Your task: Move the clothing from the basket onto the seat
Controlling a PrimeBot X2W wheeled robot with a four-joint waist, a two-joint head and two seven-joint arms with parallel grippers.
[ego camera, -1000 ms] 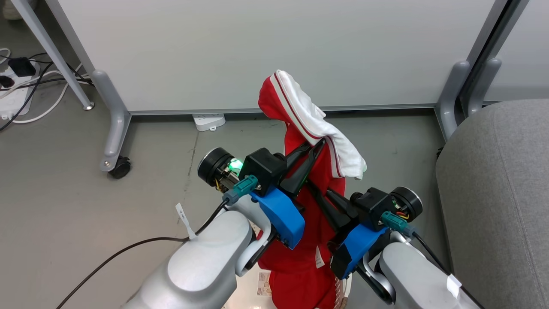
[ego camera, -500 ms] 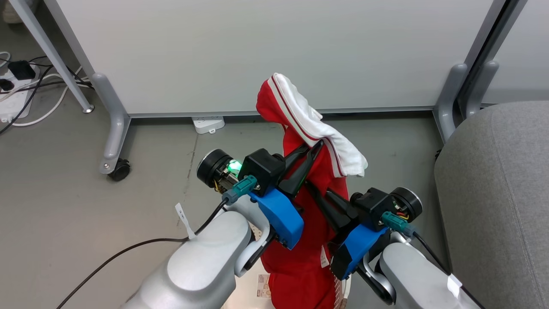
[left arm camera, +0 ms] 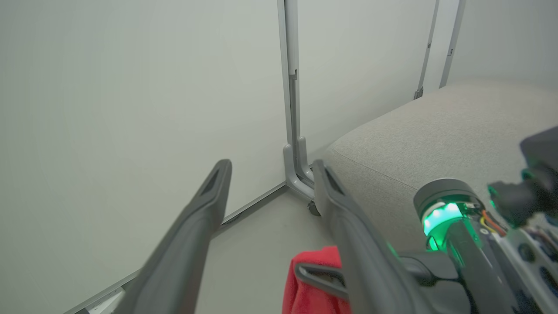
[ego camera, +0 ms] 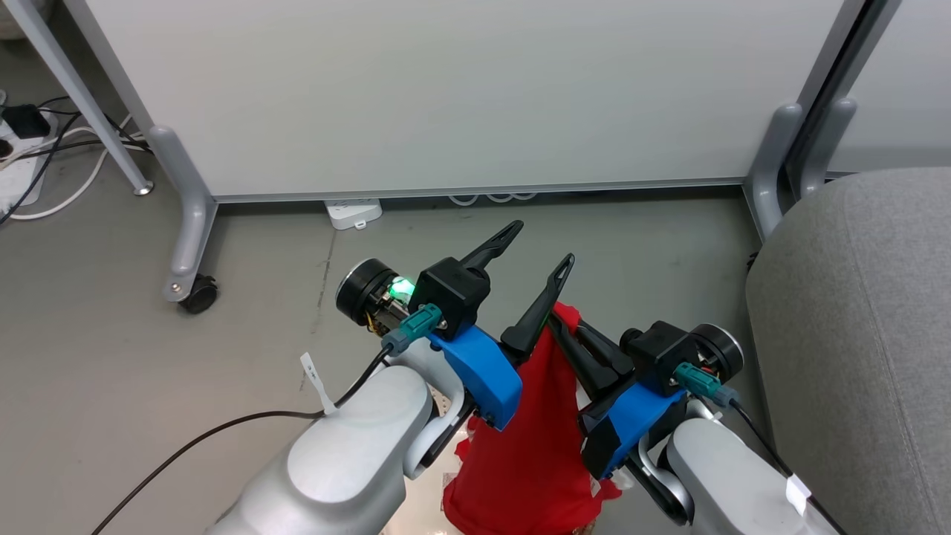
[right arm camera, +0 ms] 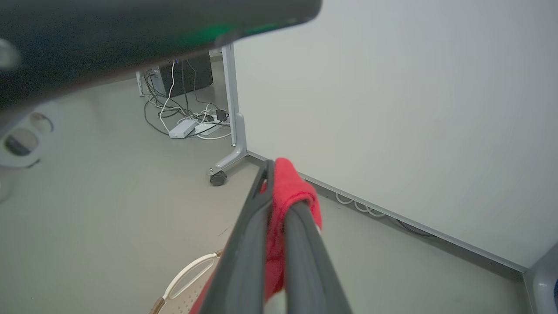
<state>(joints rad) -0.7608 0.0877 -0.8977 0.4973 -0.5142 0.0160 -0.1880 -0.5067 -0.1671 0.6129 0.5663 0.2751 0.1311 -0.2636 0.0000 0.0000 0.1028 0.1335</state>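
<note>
Red clothing (ego camera: pixel 531 446) hangs pinched in the closed right gripper (ego camera: pixel 562 325), while the left gripper (ego camera: pixel 541 244) gapes wide and empty beside it.
The garment's lower end is cut off by the head view's bottom edge; a slice of the basket (right arm camera: pixel 192 293) peeks out underneath, and the seat (ego camera: pixel 854 312) lies to the right.

the clothing (ego camera: pixel 531 438) hangs down in front of the robot, pinched in the right tool (ego camera: pixel 562 321), with the left tool (ego camera: pixel 542 241) just to its left. the basket (right arm camera: pixel 183 274) sits on the floor (ego camera: pixel 111 357) below. the seat (ego camera: pixel 854 312) stands to the right, the panel (ego camera: pixel 446 96) behind them all.
</note>
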